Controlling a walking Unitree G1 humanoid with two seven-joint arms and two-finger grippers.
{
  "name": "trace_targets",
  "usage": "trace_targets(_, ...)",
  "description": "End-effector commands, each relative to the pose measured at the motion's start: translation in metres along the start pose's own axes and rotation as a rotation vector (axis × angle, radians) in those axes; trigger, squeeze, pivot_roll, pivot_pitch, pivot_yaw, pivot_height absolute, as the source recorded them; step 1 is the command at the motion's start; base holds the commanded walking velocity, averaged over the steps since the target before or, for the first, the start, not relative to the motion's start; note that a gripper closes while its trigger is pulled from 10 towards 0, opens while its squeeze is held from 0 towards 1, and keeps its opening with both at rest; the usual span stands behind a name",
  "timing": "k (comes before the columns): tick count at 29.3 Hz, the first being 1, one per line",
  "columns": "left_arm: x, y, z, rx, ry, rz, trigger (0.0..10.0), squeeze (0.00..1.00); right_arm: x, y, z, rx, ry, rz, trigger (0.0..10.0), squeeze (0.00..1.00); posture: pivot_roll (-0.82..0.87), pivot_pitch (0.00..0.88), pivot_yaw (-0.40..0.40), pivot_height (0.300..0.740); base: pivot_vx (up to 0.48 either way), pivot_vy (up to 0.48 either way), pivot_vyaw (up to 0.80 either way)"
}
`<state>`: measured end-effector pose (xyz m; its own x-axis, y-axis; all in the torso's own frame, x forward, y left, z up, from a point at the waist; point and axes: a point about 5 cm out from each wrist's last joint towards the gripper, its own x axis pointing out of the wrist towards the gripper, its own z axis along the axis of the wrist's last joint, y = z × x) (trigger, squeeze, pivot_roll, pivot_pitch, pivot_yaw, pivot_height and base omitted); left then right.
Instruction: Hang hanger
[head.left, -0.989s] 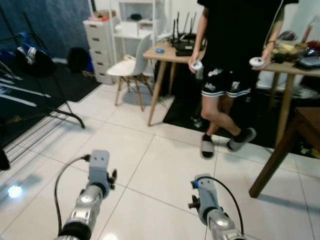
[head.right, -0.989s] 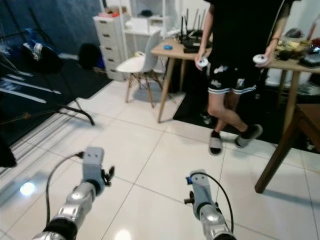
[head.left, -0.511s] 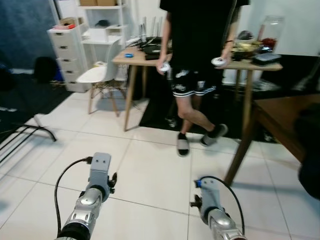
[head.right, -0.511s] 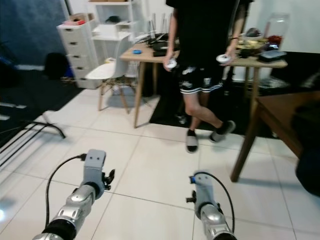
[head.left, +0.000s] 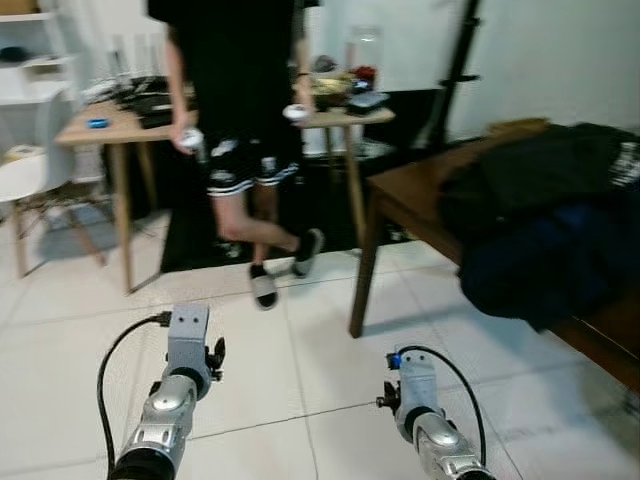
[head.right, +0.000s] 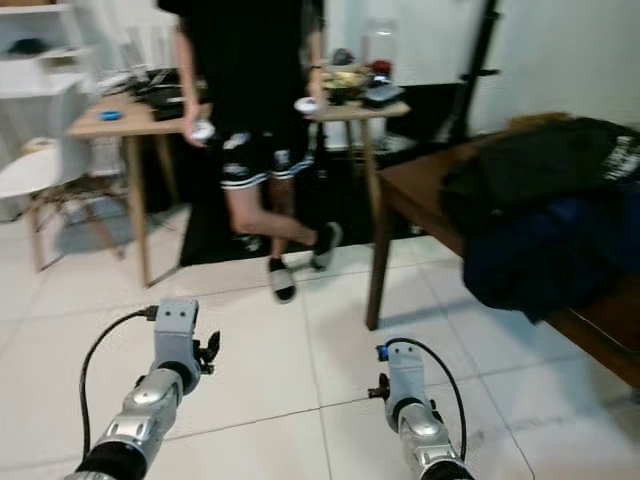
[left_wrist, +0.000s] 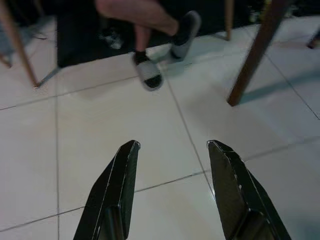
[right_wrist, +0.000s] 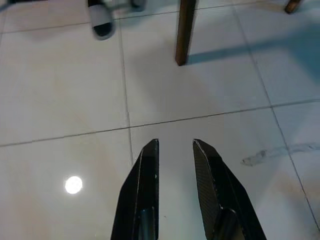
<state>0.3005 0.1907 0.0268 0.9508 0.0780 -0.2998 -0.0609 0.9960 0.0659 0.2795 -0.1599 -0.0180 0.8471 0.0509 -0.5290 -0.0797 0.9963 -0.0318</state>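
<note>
Your left gripper is spread, right gripper partly open, both empty above the floor: no hanger found yet.

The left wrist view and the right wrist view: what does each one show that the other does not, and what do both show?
Left wrist view: the open left gripper, a person's two feet in slippers and a pale table leg. Right wrist view: the right gripper with a narrow gap, a bright light reflection and a scuff mark on the tiles. Both: the white tiled floor and a dark wooden table leg.
</note>
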Motion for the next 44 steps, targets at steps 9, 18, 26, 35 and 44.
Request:
trace_targets(9, 0.002, -0.002, 0.010, 0.020, -0.054, -0.032, 10.0, 0.00, 0.002, 0.007, 0.012, 0.064, -0.061, -0.009, 10.0, 0.00, 0.06, 0.000, 0.019, 0.740, 0.000, 0.000, -0.80)
trace_targets(18, 0.011, -0.010, 0.026, 0.096, -0.067, -0.004, 10.0, 0.00, 0.007, 0.002, 0.032, 0.085, -0.131, -0.028, 10.0, 0.00, 0.07, 0.000, 0.052, 0.740, 0.000, 0.000, -0.80)
trace_targets(26, 0.010, 0.008, 0.045, 0.041, -0.184, 0.015, 10.0, 0.00, 0.009, 0.005, 0.051, 0.128, -0.216, -0.023, 10.0, 0.00, 0.10, 0.000, 0.042, 0.740, 0.000, 0.000, -0.80)
trace_targets(35, 0.007, 0.015, 0.043, 0.028, -0.207, 0.031, 10.0, 0.00, 0.009, -0.002, 0.070, 0.168, -0.303, -0.050, 10.0, 0.00, 0.09, 0.000, 0.055, 0.740, 0.000, 0.000, -0.80)
trace_targets(44, 0.012, 0.005, 0.060, 0.003, -0.251, -0.006, 10.0, 0.00, 0.004, -0.001, 0.108, 0.074, -0.493, -0.022, 10.0, 0.00, 0.06, 0.000, 0.060, 0.740, 0.000, 0.000, -0.80)
